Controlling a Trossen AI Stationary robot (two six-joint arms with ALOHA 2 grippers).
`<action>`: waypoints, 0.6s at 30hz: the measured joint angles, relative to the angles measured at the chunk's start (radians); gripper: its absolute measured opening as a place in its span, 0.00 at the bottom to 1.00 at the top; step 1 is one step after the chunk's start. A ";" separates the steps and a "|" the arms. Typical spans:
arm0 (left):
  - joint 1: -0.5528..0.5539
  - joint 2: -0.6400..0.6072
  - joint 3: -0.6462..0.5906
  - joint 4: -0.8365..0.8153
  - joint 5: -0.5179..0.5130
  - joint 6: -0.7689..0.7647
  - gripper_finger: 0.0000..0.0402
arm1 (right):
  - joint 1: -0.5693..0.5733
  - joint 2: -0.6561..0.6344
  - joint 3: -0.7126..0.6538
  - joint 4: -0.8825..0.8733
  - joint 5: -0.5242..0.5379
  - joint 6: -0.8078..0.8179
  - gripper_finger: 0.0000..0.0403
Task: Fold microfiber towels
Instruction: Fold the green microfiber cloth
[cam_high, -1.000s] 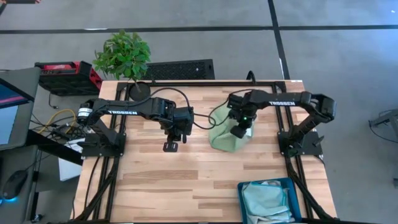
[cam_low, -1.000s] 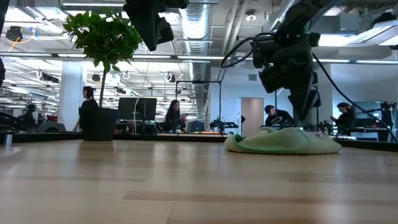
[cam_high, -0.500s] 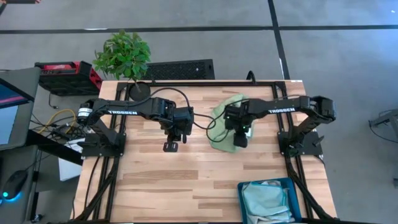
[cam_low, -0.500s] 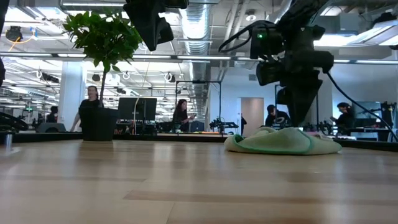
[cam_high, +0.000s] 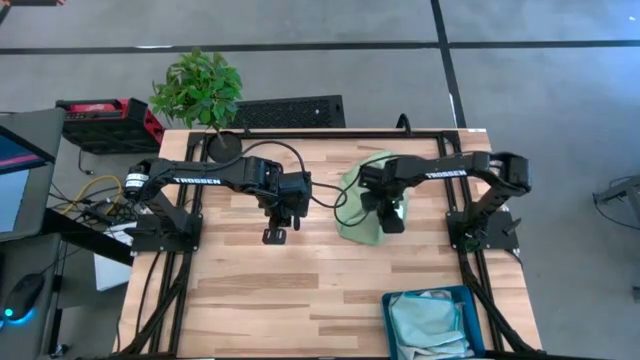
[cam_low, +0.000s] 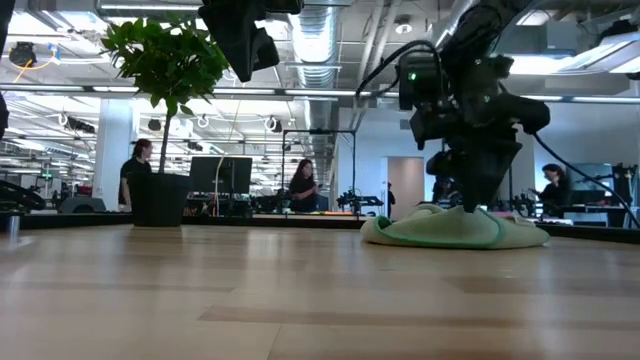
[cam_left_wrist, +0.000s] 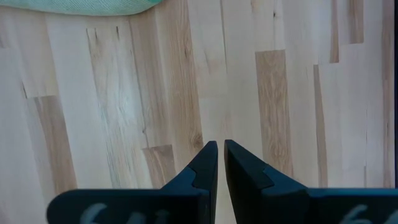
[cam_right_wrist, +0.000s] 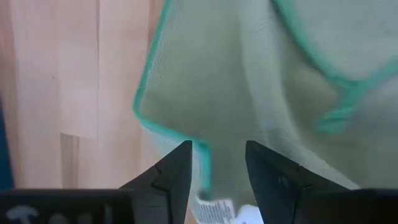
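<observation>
Over the last second I have lowered the right gripper (cam_high: 392, 222) a little over the crumpled light green microfiber towel (cam_high: 358, 203), and it now sits low over the near part of the cloth. Its jaws are spread, with a teal-stitched corner of the towel and the small white tag (cam_right_wrist: 214, 213) between and just ahead of them; I see nothing pinched yet. I read this as lining up on a corner so the towel can be pulled flat, which means no fold has been started.

The towel lies on the pale wooden surface (cam_high: 300, 290), right of centre and toward the far edge. It is bunched in a low mound, not square. From above, its long axis runs from the far edge toward the near edge, wider at the far end and narrowing to a rounded point that faces the near side.

The left gripper (cam_high: 275, 236) waits above bare wood near the centre, jaws pressed together and holding nothing.

Folded pale cloths (cam_high: 425, 322) lie in the rigid teal rectangular bin (cam_high: 388, 312) at the near right corner.
</observation>
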 joint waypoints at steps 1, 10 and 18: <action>0.000 0.000 0.000 0.000 0.000 0.000 0.05 | -0.002 0.014 0.000 -0.001 -0.022 -0.002 0.43; 0.000 0.000 0.000 0.000 0.000 0.018 0.05 | 0.033 0.116 0.000 -0.060 -0.136 -0.019 0.43; 0.001 0.002 -0.005 0.084 -0.062 0.066 0.05 | 0.087 0.116 0.000 -0.091 -0.137 0.065 0.21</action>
